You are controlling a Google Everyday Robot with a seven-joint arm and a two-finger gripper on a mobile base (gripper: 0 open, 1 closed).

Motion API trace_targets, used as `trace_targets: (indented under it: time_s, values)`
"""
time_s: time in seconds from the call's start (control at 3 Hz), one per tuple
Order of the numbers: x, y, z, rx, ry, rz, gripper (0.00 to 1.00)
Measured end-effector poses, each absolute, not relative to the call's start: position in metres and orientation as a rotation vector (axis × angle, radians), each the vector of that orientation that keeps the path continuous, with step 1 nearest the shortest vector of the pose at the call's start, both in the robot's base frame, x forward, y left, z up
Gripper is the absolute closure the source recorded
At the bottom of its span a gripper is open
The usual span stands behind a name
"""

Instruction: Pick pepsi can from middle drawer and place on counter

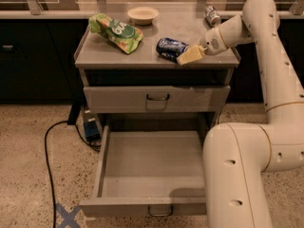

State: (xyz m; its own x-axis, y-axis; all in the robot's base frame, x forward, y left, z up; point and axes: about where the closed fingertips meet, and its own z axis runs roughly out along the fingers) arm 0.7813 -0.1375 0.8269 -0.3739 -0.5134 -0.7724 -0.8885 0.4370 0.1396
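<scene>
Low in the frame, the middle drawer [142, 163] stands pulled out, its right side hidden behind the arm [237, 175]. Above centre, the pepsi can [170, 48] lies sideways on the counter [183, 27]. The gripper [190, 55] sits just beside it; whether it grasps the can cannot be told.

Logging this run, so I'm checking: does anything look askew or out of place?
The pepsi can lies on its side on the counter, not upright, with the gripper close beside it. The middle drawer stands pulled out.
</scene>
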Motion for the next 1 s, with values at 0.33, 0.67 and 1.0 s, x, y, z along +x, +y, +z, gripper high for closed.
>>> trace_targets:
  time_s: [0.33,0.67,1.0]
  values:
    - [0.7814,-0.1375,0.8268,-1.174,2.036,0.736,0.42]
    - [0.7814,-0.1375,0.8268,-1.174,2.036,0.736,0.20]
    - [0.7814,-0.1374,0.8268,-1.174,2.036,0.736,0.00]
